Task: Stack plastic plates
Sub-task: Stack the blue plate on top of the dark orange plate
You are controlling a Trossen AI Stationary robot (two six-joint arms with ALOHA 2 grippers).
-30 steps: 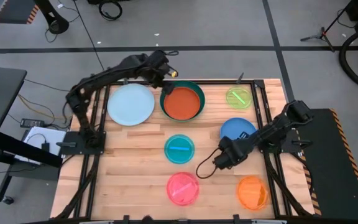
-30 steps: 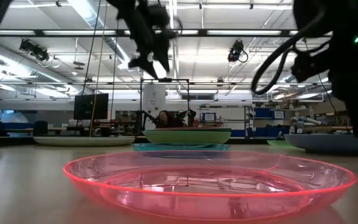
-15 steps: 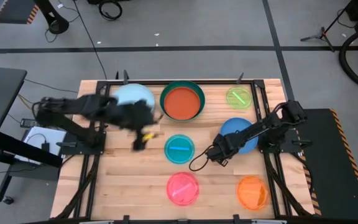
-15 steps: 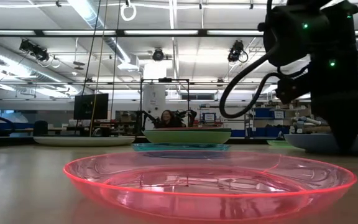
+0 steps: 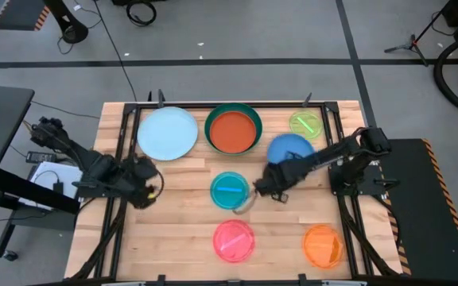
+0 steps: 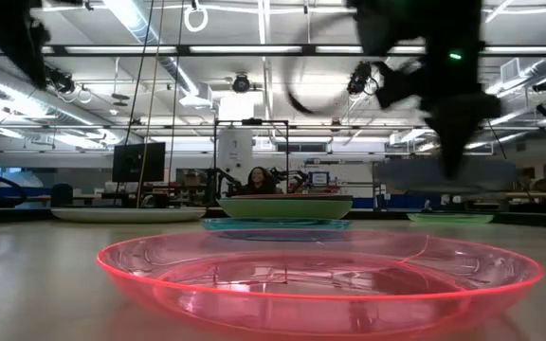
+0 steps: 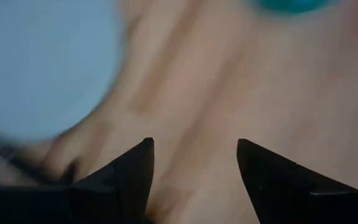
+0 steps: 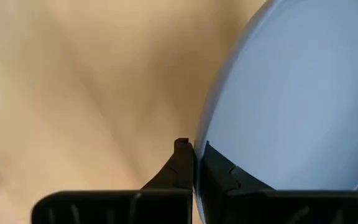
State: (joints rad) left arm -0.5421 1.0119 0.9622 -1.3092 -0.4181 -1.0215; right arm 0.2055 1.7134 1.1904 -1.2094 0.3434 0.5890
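a: where is the right gripper [image 5: 270, 184]?

b: near the middle of the wooden surface [image 5: 181, 214], just right of the teal plate [image 5: 230, 191]. its fingers [image 8: 182, 163] are pinched on the rim of the blue plate [image 5: 291, 148], with only the plate's edge between them. in the low view that plate shows as a blurred band hanging above the surface.

a: and the left gripper [image 5: 143, 191]?

b: over the left edge of the surface, below the light blue plate [image 5: 167, 133]. its fingers [image 7: 132, 171] stand apart with nothing between them.

a: where do the other plates lie?

b: the light blue plate rests at the far left corner. beside it, along the far edge, the red-orange plate [image 5: 233, 131] sits inside the dark green plate [image 5: 233, 111]. the lime plate [image 5: 305, 125] is at the far right corner. the pink plate [image 5: 234, 240] lies by the near edge at the middle, and the orange plate [image 5: 323, 245] is at the near right corner. the teal plate lies flat at the centre, apart from the rest.
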